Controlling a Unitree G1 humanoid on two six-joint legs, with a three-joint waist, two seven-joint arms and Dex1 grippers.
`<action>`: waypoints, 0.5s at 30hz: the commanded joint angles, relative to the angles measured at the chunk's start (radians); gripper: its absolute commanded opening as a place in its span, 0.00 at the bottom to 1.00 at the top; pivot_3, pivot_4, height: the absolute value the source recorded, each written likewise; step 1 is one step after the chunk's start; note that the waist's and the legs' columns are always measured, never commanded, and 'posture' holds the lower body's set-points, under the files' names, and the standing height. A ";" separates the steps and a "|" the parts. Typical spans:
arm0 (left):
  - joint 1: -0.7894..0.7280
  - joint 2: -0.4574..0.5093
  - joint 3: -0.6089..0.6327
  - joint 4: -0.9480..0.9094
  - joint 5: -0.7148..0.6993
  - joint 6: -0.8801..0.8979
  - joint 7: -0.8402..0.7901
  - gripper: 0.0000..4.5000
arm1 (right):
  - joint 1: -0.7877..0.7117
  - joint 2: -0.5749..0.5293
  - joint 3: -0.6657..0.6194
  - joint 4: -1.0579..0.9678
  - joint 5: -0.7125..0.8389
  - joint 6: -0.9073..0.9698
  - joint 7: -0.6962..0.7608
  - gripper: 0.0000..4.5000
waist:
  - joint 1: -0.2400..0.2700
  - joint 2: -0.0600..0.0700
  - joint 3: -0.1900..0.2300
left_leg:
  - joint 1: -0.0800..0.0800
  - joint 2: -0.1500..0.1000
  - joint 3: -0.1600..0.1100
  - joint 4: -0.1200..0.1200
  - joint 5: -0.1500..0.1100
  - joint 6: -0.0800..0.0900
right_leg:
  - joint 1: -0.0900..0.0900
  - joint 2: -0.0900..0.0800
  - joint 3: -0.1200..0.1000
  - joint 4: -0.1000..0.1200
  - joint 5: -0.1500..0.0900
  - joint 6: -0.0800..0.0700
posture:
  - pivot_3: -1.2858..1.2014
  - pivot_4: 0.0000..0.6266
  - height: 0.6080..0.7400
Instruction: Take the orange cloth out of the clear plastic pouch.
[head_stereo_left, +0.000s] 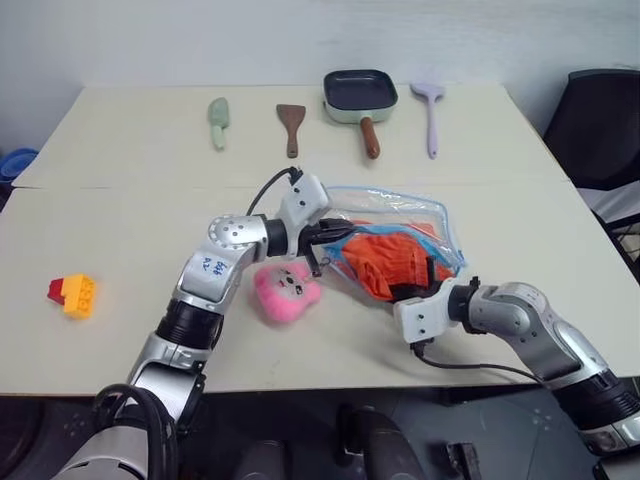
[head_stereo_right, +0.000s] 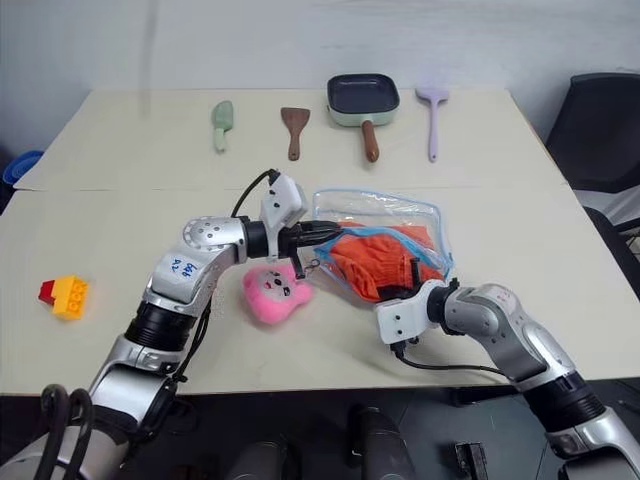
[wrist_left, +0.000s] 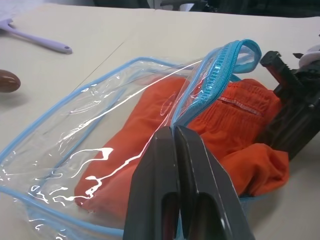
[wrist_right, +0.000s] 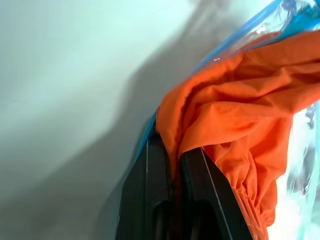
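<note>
- Now the clear plastic pouch (head_stereo_left: 400, 235) lies on the table (head_stereo_left: 120, 220), just ahead of both arms, its open mouth turned toward the right arm.
- Left tool (wrist_left: 175, 131) is pressed together, pinching the pouch's light-blue zipper trim (wrist_left: 220, 65) and holding that edge lifted.
- Right tool (wrist_right: 172, 150) is pressed together on a fold of the orange cloth (head_stereo_left: 395, 262) at the mouth.
- Most of the cloth is inside the pouch, with one corner at the opening.
- Judged from this, the cloth must be pulled toward the right arm, away from the left tool's hold.
</note>
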 joint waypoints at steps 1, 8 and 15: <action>-0.019 0.007 -0.008 0.053 0.067 -0.078 0.043 0.00 | 0.059 -0.049 0.018 -0.067 0.039 -0.083 0.057 0.01 | 0.002 0.000 0.000 | 0.000 0.000 0.000 0.000 0.000 0.000 | 0.000 0.000 0.000 0.000 0.000 0.000 | 0.52 0.24 1.00; -0.053 0.026 -0.025 0.210 0.186 -0.204 0.122 0.00 | 0.279 -0.276 -0.098 -0.170 0.158 -0.227 0.116 0.01 | 0.020 0.000 0.000 | 0.000 0.000 0.002 0.000 0.000 0.000 | 0.001 0.000 -0.001 -0.004 0.000 0.000 | 0.52 0.24 1.00; -0.043 0.061 0.001 0.187 0.175 -0.210 0.091 0.00 | 0.516 -0.404 -0.398 -0.070 0.210 -0.248 0.064 0.01 | 0.022 -0.001 0.000 | 0.000 0.000 0.002 0.000 0.000 0.000 | 0.001 0.000 0.000 -0.005 0.000 0.001 | 0.52 0.24 1.00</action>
